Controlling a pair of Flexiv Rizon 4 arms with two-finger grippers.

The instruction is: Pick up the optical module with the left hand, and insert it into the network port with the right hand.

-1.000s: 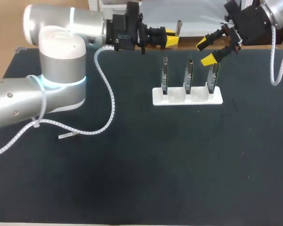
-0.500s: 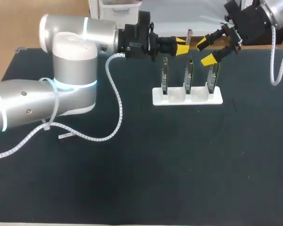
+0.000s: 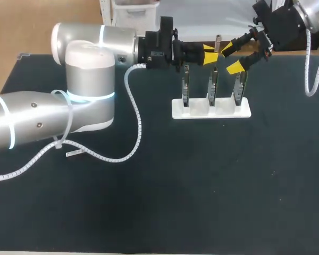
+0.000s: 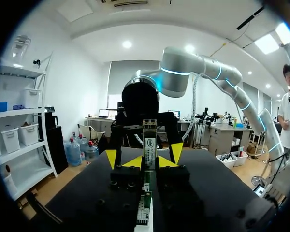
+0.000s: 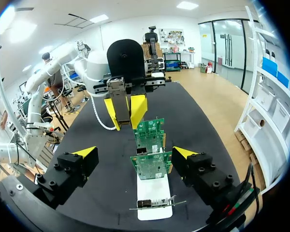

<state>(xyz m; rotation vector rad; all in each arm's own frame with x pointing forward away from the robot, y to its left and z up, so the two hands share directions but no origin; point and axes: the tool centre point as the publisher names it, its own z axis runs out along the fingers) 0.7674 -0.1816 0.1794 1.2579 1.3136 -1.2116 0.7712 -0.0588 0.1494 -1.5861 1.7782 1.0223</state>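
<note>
Head view, nearest first: the black counter (image 3: 202,186) spreads out in front, with the left arm's white cable (image 3: 134,114) looping over its left part. Farther back stands a white holder (image 3: 211,111) carrying three circuit boards (image 3: 213,85) upright in a row. Above the boards, toward the counter's far edge, is the left gripper (image 3: 209,53), its arm coming in from the left. Its fingers are closed on the optical module (image 3: 218,41), which stands upright in the air over the middle board, off the counter. Just beside it, over the rightmost board, hangs the right gripper (image 3: 231,58), fingers spread wide and holding nothing. The right wrist view shows its own fingers apart on either side of the board row. Beyond the boards, the module is clamped between the left gripper's yellow tips.
</note>
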